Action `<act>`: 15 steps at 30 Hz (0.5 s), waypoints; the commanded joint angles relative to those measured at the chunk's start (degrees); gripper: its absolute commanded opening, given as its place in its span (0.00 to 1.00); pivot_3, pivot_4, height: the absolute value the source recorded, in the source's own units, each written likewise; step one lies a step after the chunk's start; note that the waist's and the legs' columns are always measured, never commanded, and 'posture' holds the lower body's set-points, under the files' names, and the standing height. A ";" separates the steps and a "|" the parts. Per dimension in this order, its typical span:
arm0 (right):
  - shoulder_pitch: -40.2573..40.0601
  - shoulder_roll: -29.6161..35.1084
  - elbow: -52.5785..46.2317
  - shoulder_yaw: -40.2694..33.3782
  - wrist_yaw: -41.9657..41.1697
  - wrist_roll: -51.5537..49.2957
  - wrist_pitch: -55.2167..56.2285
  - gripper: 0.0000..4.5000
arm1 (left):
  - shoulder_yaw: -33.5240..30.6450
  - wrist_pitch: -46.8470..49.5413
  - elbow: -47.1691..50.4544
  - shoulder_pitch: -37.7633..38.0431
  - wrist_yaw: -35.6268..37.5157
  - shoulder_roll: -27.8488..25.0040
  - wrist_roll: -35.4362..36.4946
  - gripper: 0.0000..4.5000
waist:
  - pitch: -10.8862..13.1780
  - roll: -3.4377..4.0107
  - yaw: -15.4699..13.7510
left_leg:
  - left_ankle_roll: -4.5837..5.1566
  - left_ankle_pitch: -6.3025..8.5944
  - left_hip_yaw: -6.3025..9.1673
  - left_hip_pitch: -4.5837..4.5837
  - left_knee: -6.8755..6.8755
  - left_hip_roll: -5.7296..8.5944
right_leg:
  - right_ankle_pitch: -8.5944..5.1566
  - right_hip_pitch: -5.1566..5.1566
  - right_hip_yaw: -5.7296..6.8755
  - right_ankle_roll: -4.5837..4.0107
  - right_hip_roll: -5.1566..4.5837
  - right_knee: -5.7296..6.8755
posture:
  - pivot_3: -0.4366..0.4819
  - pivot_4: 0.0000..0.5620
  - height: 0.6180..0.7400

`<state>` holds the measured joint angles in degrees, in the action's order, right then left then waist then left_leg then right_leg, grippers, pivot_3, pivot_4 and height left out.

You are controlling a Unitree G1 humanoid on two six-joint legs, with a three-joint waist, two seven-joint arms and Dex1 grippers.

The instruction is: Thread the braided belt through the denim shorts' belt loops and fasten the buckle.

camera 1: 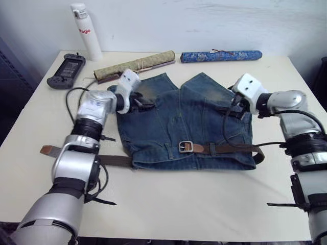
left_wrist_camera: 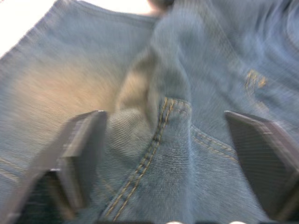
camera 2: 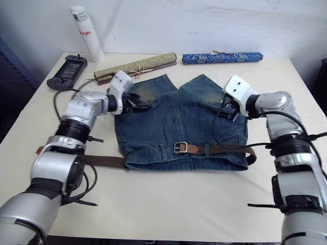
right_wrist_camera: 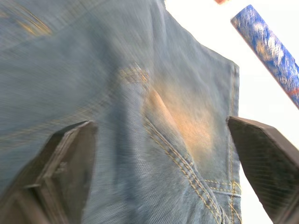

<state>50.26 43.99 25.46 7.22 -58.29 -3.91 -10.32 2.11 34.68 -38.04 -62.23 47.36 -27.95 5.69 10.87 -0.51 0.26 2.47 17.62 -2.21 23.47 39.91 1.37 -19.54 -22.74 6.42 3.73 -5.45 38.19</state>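
Observation:
The denim shorts (camera 1: 179, 122) lie flat mid-table, waistband nearest me. Along the waistband runs the braided belt (camera 1: 230, 149), passing under belt loops (camera 1: 212, 149). Its silver buckle (camera 1: 185, 147) rests on the front middle. The strap bends round the right edge of the shorts. Another stretch comes out at the left edge, partly hidden behind my left arm, and ends in a tip (camera 1: 50, 150). My left gripper (camera 1: 144, 104) hovers open over the left leg, its fingers (left_wrist_camera: 79, 154) spread above a worn patch. My right gripper (camera 1: 227, 110) is open over the right leg (right_wrist_camera: 187, 121).
At the table's back stand a white spray bottle (camera 1: 86, 31), a black handheld device (camera 1: 66, 71), an olive rolled mat (camera 1: 134, 65) and a blue patterned roll (camera 1: 220, 55). Bare tabletop (camera 1: 194, 199) lies between the shorts and the near edge.

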 commanded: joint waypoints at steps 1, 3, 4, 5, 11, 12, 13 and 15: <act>-4.30 0.63 -17.57 -1.73 -4.38 -7.25 -10.88 1.00 | -1.64 8.57 15.89 6.06 5.71 -5.55 4.98 0.98 | 0.01 0.02 0.03 | -0.03 0.00 0.00 -0.04 -0.02 -0.01 | -0.01 0.01 -0.03 -0.02 0.01 0.02 | 0.48 0.27 0.56; -6.91 0.45 -25.09 -1.52 -5.54 -10.17 -16.10 1.00 | -1.51 9.44 24.17 10.82 10.81 -9.56 7.52 0.98 | 0.04 0.06 -0.01 | -0.08 0.00 0.00 -0.07 -0.01 -0.04 | -0.03 0.00 -0.07 -0.06 0.01 0.10 | 0.48 0.27 0.56; -7.66 0.26 -27.49 -1.60 -5.50 -11.09 -18.04 1.00 | -1.60 9.58 26.85 12.50 12.27 -10.96 8.41 0.98 | 0.06 0.09 -0.13 | -0.10 0.01 0.01 -0.10 0.01 -0.05 | -0.05 0.00 -0.07 -0.09 0.01 0.14 | 0.48 0.27 0.56; -8.67 -1.05 -31.44 -0.91 -4.82 -12.79 -21.11 1.00 | -2.85 7.50 29.95 16.47 15.32 -14.63 9.18 0.98 | 0.06 0.10 -0.20 | -0.11 0.01 0.01 -0.08 0.02 -0.05 | -0.05 0.00 -0.06 -0.10 0.01 0.13 | 0.48 0.27 0.56; -10.06 -10.07 -40.92 5.05 0.68 -15.09 -30.34 0.80 | -8.72 0.42 39.68 32.33 24.86 -26.95 13.68 1.00 | 0.10 0.16 -0.30 | -0.25 0.06 0.06 -0.24 -0.08 -0.10 | -0.13 0.07 -0.07 -0.24 -0.01 -0.16 | 0.48 0.27 0.56; -9.69 -12.24 -40.70 6.25 1.84 -14.87 -30.63 0.73 | -9.04 0.29 40.44 33.65 25.14 -27.58 14.04 1.00 | 0.12 0.20 -0.65 | -0.25 0.06 0.08 -0.24 -0.07 -0.10 | -0.13 0.10 -0.04 -0.24 -0.03 -0.17 | 0.48 0.27 0.56; -9.25 -14.23 -40.24 7.52 2.81 -14.30 -30.37 0.61 | -9.09 -0.24 40.90 34.76 25.16 -28.07 14.02 1.00 | 0.12 0.21 -0.78 | -0.25 0.06 0.12 -0.24 -0.06 -0.06 | -0.13 0.12 -0.03 -0.24 -0.08 -0.18 | 0.48 0.27 0.56; -8.50 -17.50 -39.39 10.53 3.68 -13.07 -29.35 0.41 | -8.97 -1.62 41.72 36.69 25.55 -29.04 13.72 1.00 | 0.14 0.23 -1.11 | -0.22 0.08 0.12 -0.24 -0.06 -0.02 | -0.12 0.15 -0.04 -0.22 -0.11 -0.21 | 0.48 0.27 0.56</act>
<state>40.42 27.14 -12.95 17.10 -55.43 -17.47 -40.38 -5.78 34.48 1.54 -25.67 72.27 -55.85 18.44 11.01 -0.28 -0.85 2.28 17.72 -2.10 23.24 39.85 1.37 -19.65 -22.60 6.37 3.51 -5.57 37.98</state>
